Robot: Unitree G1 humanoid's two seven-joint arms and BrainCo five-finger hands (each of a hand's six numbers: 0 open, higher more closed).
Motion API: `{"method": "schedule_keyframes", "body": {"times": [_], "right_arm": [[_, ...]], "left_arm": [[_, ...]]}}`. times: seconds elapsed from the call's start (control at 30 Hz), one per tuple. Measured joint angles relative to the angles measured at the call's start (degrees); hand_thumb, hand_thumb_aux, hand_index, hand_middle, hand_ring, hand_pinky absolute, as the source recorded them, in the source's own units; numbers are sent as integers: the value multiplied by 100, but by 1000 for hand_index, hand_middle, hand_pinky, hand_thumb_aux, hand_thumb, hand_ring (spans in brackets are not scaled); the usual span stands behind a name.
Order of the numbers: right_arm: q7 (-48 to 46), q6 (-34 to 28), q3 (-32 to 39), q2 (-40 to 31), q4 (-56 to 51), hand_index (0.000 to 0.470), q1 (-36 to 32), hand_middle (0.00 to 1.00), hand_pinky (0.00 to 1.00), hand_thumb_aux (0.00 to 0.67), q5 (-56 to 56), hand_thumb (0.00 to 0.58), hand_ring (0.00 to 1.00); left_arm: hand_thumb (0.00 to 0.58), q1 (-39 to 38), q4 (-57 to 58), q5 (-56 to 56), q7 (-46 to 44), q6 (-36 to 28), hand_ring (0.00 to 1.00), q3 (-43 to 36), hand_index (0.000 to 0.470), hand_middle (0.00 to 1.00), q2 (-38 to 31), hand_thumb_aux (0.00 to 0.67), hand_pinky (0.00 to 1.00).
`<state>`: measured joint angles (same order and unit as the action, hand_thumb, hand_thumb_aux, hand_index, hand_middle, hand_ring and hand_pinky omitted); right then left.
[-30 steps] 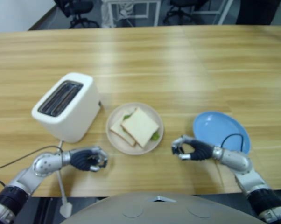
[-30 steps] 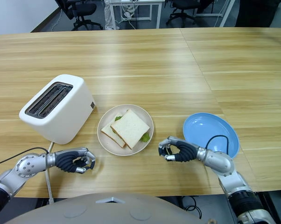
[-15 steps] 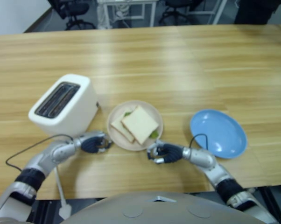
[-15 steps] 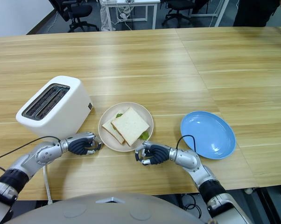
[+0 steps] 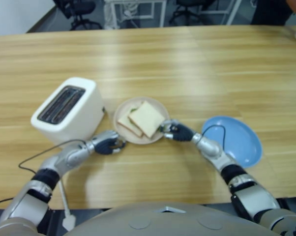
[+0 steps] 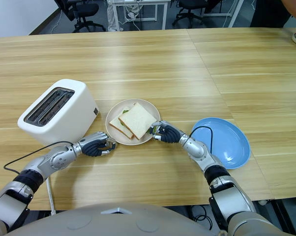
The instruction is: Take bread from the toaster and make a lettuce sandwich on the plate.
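At the plate, right hand curled against its rim, left hand curled just beside it

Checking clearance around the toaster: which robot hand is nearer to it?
Left. The left robot hand lies just off the near right corner of the toaster; the right robot hand is beyond the sandwich plate, at its right rim.

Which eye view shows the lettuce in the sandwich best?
Right eye view: a green edge of lettuce peeks out under the top bread slice at the far left of the plate. Left eye view gives nearly the same angle, but hardly any green shows there.
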<state>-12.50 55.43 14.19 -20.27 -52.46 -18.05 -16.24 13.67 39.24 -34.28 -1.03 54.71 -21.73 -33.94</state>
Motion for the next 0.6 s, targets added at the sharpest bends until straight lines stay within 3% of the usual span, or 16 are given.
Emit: {"method": "schedule_keyframes", "body": {"times": [0.03,0.07,0.2,0.33,0.47,0.6], "right_arm": [[-74,71,-86,14,60,0,53,286,286,0,202,0,286],[-151,156,-158,14,201,0,144,0,0,0,451,0,0],[-607,139,-548,3,1271,0,453,0,0,0,1859,0,0],[-694,-488,-1089,-15,2772,0,464,0,0,0,3080,0,0],[-122,-1142,-1625,141,4066,0,476,0,0,0,3139,0,0],[936,-1397,-2321,516,5007,0,374,0,0,0,1985,0,0]], "left_arm": [[205,17,-32,156,27,52,329,95,90,329,44,131,329],[0,17,-113,349,64,100,0,206,0,0,85,0,0],[0,-142,-1044,1452,-9,173,0,631,0,0,148,0,0],[0,-492,-2690,2597,-129,-140,0,1012,0,0,363,0,0],[0,-575,-4137,3158,-2,-938,0,1494,0,0,832,0,0],[0,-219,-4880,3082,491,-1785,0,2047,0,0,1585,0,0]]}}
